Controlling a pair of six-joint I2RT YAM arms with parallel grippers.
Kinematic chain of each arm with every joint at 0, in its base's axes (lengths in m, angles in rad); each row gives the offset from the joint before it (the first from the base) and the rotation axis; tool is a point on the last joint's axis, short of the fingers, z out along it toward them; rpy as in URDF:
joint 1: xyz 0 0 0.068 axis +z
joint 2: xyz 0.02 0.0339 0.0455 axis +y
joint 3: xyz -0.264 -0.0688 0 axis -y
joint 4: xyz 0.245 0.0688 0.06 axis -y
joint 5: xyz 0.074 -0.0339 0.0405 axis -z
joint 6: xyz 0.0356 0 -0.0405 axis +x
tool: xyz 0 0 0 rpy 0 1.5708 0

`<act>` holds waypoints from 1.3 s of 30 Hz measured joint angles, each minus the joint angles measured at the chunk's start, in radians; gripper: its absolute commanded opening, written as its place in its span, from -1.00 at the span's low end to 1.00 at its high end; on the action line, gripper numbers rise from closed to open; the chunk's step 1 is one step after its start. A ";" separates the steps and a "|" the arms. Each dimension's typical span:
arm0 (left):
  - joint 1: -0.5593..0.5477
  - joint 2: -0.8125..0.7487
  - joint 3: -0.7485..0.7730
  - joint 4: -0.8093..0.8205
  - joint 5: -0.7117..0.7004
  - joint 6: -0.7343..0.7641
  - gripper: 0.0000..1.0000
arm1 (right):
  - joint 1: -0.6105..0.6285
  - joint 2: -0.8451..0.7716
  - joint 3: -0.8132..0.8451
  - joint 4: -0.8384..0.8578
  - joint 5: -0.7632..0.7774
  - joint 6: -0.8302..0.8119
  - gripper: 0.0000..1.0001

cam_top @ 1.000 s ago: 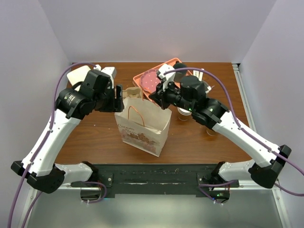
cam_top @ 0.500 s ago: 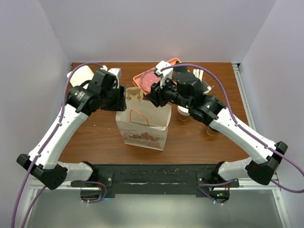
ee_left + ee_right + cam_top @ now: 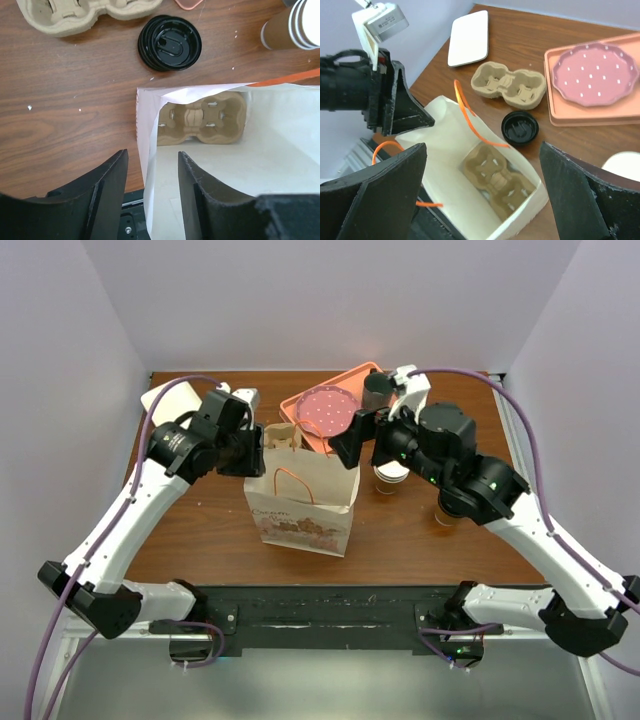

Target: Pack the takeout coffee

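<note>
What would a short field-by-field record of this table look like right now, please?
bag: paper, upright, mouth open
in bag: one cup carrier, empty
on table: second carrier, loose black lid, plate on tray
left gripper: open, straddling the bag's wall
right gripper: open, empty, near the bag's mouth
coffee packed: no cup in the bag

The top camera looks down from behind the robot onto the table (image 3: 200, 530). Both wrist cameras look past their fingers (image 3: 205, 200) into the same open bag (image 3: 260, 165), the left one closer.
</note>
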 measured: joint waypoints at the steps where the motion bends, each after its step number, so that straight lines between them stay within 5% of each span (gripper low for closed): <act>1: 0.000 0.000 -0.008 0.000 0.001 0.000 -0.04 | -0.003 -0.011 0.003 -0.022 0.013 0.020 0.97; 7: 0.003 0.000 -0.063 -0.001 0.011 0.002 -0.59 | -0.011 0.013 0.119 -0.283 0.156 0.159 0.87; 17: 0.007 -0.102 -0.127 0.049 0.120 -0.007 -0.83 | -0.102 0.026 0.132 -0.742 0.397 0.407 0.76; 23: 0.007 -0.142 -0.174 0.073 0.209 -0.019 -0.45 | -0.298 0.001 0.009 -0.800 0.425 0.426 0.79; 32: 0.007 -0.183 -0.196 0.081 0.235 -0.035 0.51 | -0.589 -0.007 -0.135 -0.735 0.394 0.361 0.81; 35: 0.007 -0.196 -0.197 0.081 0.244 -0.043 0.98 | -0.675 -0.002 -0.168 -0.695 0.354 0.347 0.80; 39: 0.006 -0.208 -0.199 0.080 0.245 -0.055 1.00 | -0.713 0.020 -0.197 -0.650 0.317 0.368 0.76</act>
